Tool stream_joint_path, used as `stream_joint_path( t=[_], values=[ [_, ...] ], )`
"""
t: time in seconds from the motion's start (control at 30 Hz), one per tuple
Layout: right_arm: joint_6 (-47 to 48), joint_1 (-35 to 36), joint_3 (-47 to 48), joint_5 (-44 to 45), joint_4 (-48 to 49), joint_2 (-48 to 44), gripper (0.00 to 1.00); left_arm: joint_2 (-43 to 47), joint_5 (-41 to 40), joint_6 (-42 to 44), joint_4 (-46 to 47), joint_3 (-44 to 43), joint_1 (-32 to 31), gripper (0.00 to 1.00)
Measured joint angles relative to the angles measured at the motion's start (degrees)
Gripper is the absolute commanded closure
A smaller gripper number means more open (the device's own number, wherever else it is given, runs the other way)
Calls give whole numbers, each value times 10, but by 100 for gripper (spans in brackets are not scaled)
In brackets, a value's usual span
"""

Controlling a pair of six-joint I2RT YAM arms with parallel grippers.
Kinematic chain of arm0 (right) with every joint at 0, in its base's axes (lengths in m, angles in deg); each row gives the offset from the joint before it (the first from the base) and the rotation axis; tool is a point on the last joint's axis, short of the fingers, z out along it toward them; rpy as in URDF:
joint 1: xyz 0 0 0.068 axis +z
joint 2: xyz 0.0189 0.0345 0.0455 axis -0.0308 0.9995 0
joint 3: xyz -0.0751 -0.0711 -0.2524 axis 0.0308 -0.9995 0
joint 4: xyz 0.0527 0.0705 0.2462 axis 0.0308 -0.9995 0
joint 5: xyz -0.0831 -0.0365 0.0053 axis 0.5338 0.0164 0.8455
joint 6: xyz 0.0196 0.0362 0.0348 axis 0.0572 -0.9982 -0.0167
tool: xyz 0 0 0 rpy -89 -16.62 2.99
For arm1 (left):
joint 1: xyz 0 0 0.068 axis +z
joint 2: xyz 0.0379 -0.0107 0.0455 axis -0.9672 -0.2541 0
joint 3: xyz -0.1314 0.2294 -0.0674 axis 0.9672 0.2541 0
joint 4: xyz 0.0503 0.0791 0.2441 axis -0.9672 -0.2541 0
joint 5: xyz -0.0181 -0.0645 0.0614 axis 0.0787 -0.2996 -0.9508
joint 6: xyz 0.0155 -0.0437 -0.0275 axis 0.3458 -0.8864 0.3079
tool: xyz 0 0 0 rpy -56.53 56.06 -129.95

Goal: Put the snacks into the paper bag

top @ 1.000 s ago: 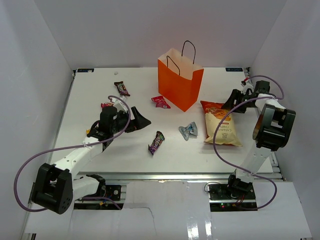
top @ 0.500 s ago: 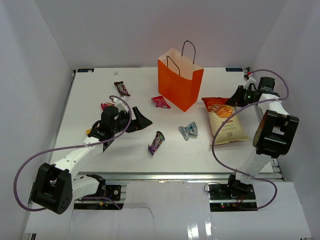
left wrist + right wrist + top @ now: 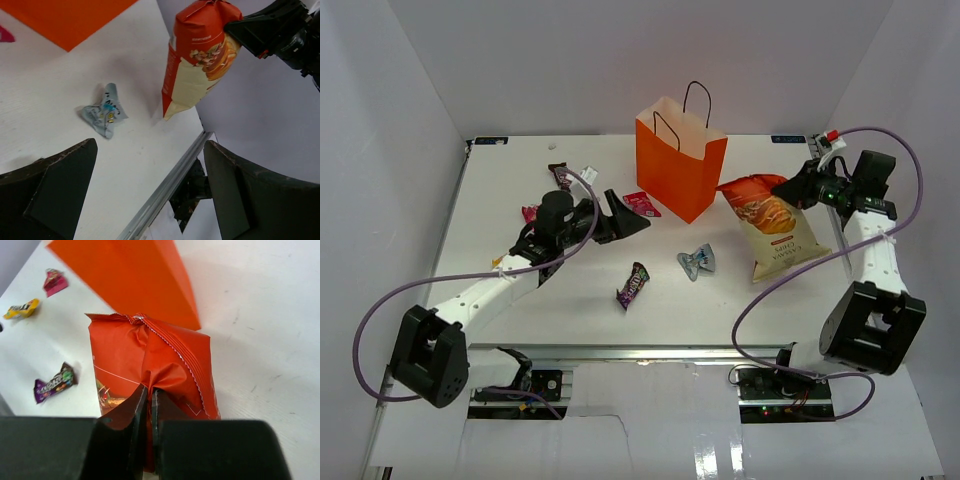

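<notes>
The orange paper bag (image 3: 680, 165) stands upright at the back middle, mouth open. My right gripper (image 3: 794, 189) is shut on the red top edge of the large chip bag (image 3: 772, 225), which hangs tilted just right of the paper bag, its lower end near the table. In the right wrist view the fingers pinch the crumpled chip bag (image 3: 150, 355) beside the paper bag (image 3: 130, 275). My left gripper (image 3: 626, 215) stands open and empty left of the paper bag, over a pink-red wrapper (image 3: 642, 203). A silver-blue wrapper (image 3: 697, 261) and a purple packet (image 3: 634, 284) lie on the table.
A dark brown candy bar (image 3: 560, 177) lies at the back left, and another pink wrapper (image 3: 530, 212) sits behind the left arm. White walls close in the table on three sides. The left wrist view shows the table's metal front rail (image 3: 165, 192).
My right gripper has shut on the chip bag's top and lifted it off the table toward the paper bag. My left arm has moved up and right, nearer the paper bag.
</notes>
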Motion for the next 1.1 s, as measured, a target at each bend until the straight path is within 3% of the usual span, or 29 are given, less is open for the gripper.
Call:
stream_joint_path(
  t=[0.33,0.57,0.7,0.73,0.83,1.03,1.1],
  values=[
    [110,12,-51,-100,-63,-139,92,-99,0,45,79,-81,-111,2],
    [207,43,-51,-129,-162,-152,92,-171,3,108,93,-147,-148,2],
    [258,61,-50,-137,-216,-153,92,-187,16,124,103,-170,-156,12],
    [266,64,-50,-138,-224,-153,92,-192,22,126,105,-177,-158,20],
    [278,75,-50,-141,-236,-157,92,-205,43,125,110,-188,-163,29],
    [278,90,-50,-137,-235,-165,92,-216,69,122,109,-188,-175,29],
    [277,100,-50,-129,-231,-170,92,-217,73,122,108,-188,-176,38]
  ],
)
